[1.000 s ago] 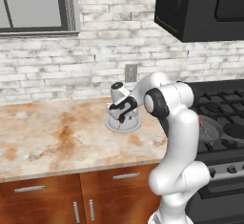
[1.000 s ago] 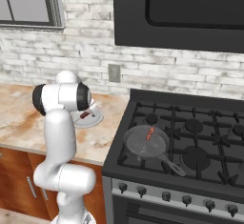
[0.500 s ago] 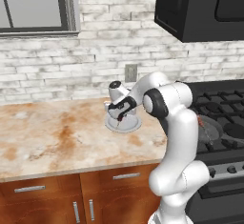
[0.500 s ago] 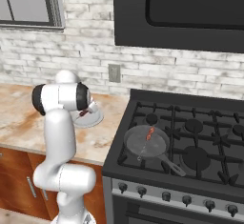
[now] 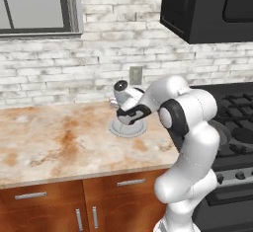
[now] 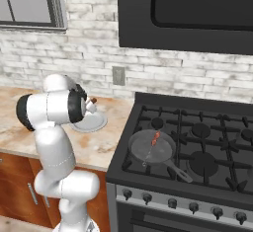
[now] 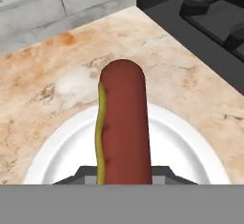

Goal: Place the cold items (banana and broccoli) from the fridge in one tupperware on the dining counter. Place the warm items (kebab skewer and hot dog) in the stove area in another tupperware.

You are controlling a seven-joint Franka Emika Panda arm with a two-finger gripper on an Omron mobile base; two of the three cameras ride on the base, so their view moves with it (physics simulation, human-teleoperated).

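Note:
The hot dog (image 7: 123, 123), a red-brown sausage with a yellow mustard line, stands lengthwise between my fingertips over a round white plate (image 7: 52, 147). My gripper (image 7: 123, 175) is shut on the hot dog's near end. From the base, the gripper (image 5: 129, 115) hangs over the plate (image 5: 127, 129) on the counter left of the stove (image 6: 197, 137). The hot dog's tip (image 6: 93, 100) pokes out past the hand. The kebab skewer (image 6: 155, 138) lies in a pan (image 6: 148, 149) on the stove's front left burner. Banana, broccoli, fridge and both tupperware are out of view.
A beige marbled counter (image 5: 54, 142) runs left from the plate, backed by a white brick wall with an outlet (image 5: 135, 74). A black hood (image 6: 188, 9) hangs over the range. The pan's handle (image 6: 178, 173) points toward the stove's front edge.
The jaws have closed onto the hot dog over the plate. The arm has lifted the hot dog off the plate.

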